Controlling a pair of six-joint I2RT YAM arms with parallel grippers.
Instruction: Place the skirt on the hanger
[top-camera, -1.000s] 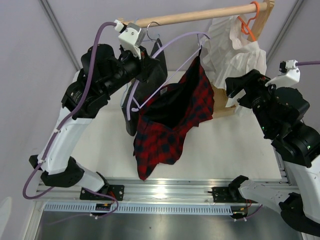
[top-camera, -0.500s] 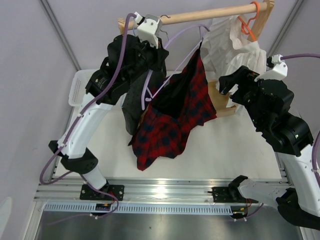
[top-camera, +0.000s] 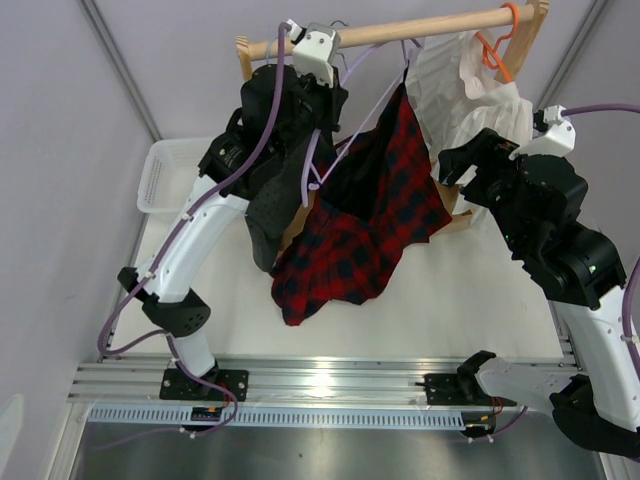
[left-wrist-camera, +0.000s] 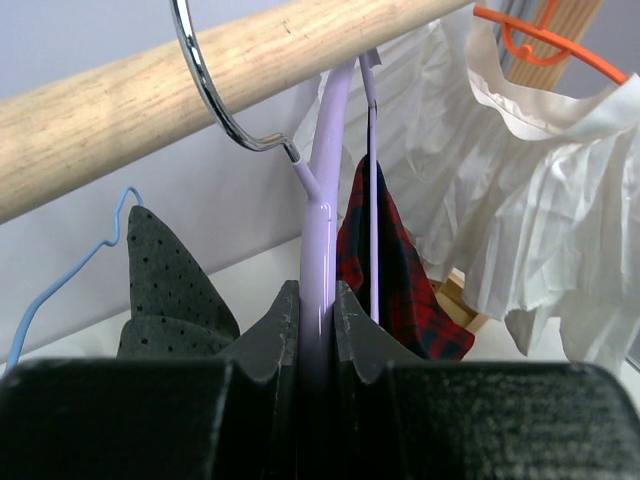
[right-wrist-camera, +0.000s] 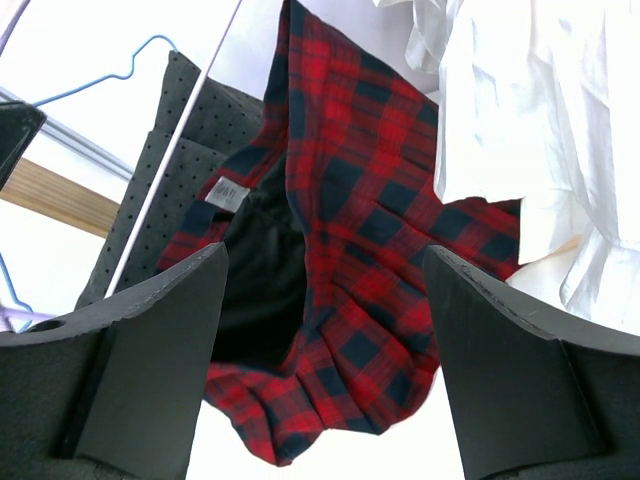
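At the wooden rail (left-wrist-camera: 150, 100) across the back of the table (top-camera: 480, 290), I find the left hand (left-wrist-camera: 315, 300) closed on the hanger (left-wrist-camera: 325, 180), its two fingers clamped either side of the lilac stem just below the fork. The silver hook (left-wrist-camera: 200, 90) curves across the front of the rail; I cannot tell whether it is seated on it.

The skirt (top-camera: 370, 230) hangs from the hanger. One end sits high at the hanger's right-hand shoulder and the rest drapes down and to the left, with black lining showing in the open fold. I cannot tell whether its lowest corner touches the table.

The right hand (right-wrist-camera: 325, 340) is open, jaws spread wide and holding nothing. It sits to the right of the skirt, apart from it, and its camera faces the plaid.

Adjacent items:
- White ruffled garment (left-wrist-camera: 520, 200) on an orange hanger (left-wrist-camera: 540, 35), just right of the skirt.
- Grey speckled garment (left-wrist-camera: 165, 270) on a light blue hanger (left-wrist-camera: 70, 270), to the left.
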